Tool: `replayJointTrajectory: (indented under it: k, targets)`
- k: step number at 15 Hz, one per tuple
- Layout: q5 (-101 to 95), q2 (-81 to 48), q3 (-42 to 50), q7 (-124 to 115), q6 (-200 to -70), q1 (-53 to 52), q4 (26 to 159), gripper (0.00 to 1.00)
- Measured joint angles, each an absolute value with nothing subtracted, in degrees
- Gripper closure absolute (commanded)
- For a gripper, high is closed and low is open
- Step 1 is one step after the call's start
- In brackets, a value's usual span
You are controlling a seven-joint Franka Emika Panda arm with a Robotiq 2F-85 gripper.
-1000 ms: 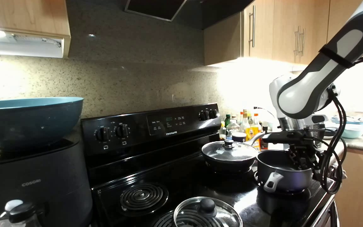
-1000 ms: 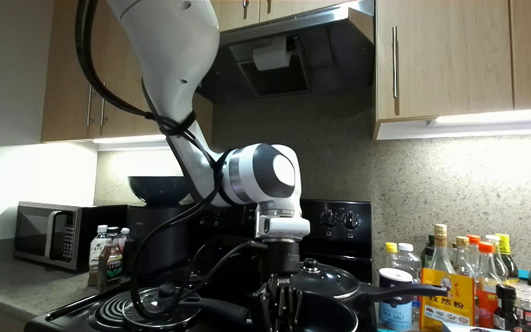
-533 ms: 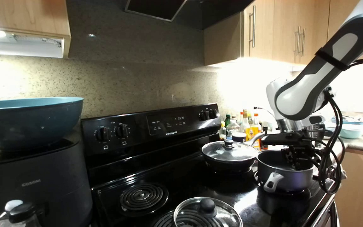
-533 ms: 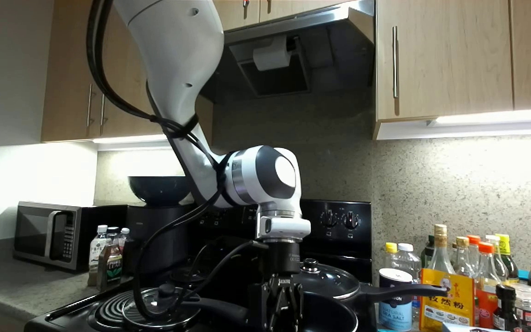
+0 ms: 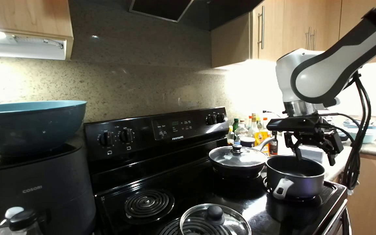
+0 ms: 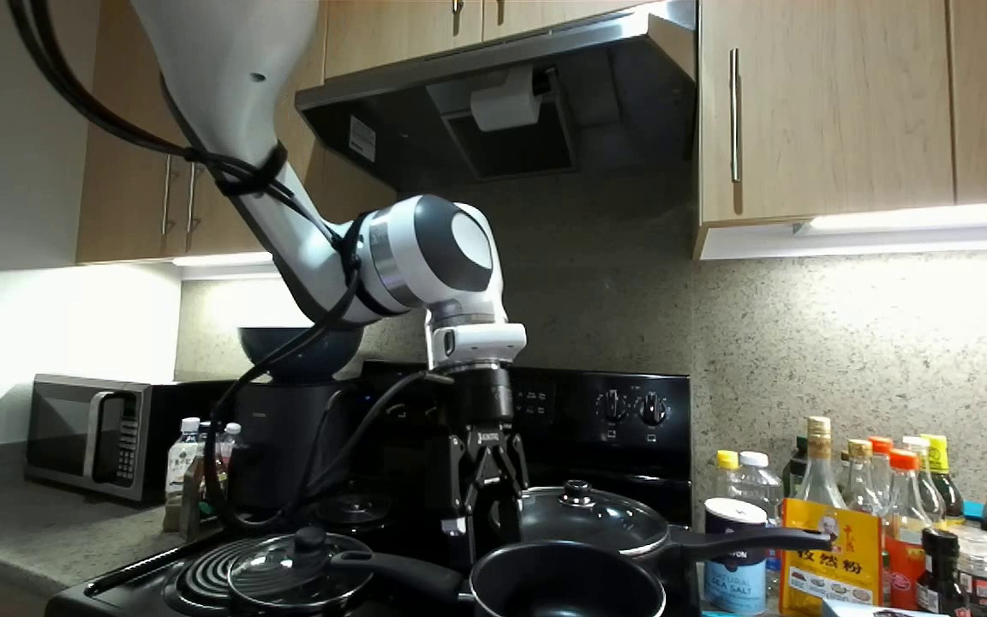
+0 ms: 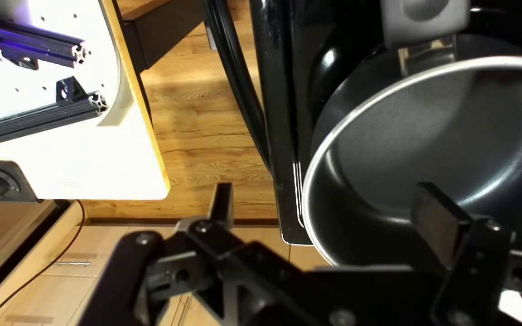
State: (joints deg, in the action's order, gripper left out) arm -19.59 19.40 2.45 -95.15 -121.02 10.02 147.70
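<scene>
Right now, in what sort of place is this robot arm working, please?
It looks like a kitchen, perhaps in a home: the stove, the pot standing on it and the microwave all suggest this.

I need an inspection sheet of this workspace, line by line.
Surface: black stovetop, coil burners
Job's things: uncovered saucepan on the stovetop
Clutter: lidded frying pan behind the saucepan; glass lid over one burner; sea-salt canister, seasoning packet, bottles beside the stovetop
Grippers: Robotiq gripper open, nothing seen held; in wrist view, one finger over the saucepan, other outside its rim
Cables: black cables strapped to the arm, part hanging loose
Surroundings: range hood, wood cabinets, microwave, Cosori appliance under a blue bowl
</scene>
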Motion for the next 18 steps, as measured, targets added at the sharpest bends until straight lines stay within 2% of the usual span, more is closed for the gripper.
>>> replayJointTrajectory:
  k: [7, 14, 18]
  targets:
    - [-16.23, 28.56, -1.82, -89.7, -122.0, 4.17, 152.46, 0.0]
    - [-16.22, 29.0, -3.05, -89.08, -122.42, 4.16, 152.86, 0.0]
    - [-13.51, 27.56, -4.51, -81.05, -124.53, 0.66, 151.62, 0.0]
